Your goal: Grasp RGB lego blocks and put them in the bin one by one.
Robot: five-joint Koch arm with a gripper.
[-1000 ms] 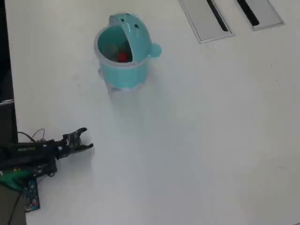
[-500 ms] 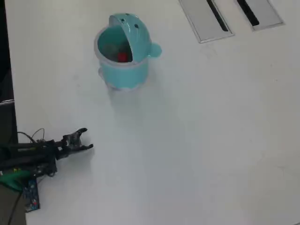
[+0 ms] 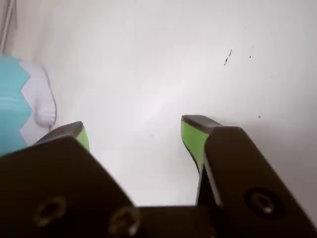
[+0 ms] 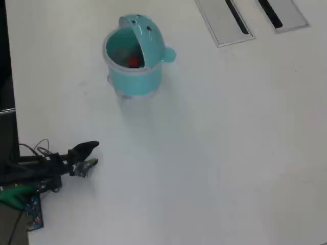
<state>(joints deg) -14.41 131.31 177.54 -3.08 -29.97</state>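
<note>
1. The arm lies low at the left edge of the overhead view, its claw [image 4: 88, 154] pointing out across the white table [image 4: 219, 153] and well apart from the bin [image 4: 134, 76].

2. In the wrist view the claw [image 3: 133, 130] is spread, its green-padded tips standing wide with only bare table between them; it carries nothing.

3. The teal bin stands upright near the top of the overhead view, its domed lid tipped back and its mouth open. A red block [image 4: 134, 62] lies inside it; dimmer shapes beside it may be other blocks, but the picture is too soft to tell.

4. No loose block shows anywhere on the table in either view. Two grey slotted panels [image 4: 225, 20] sit at the top right, clear of the work.

5. Judged from this, the dropping-in looks done or nearly done, and the arm appears to be turning its claw near its base rather than reaching.

6. Any next move would first call for finding a block still outside the bin; if none remains, the arm need only rest clear of the bin.
</note>
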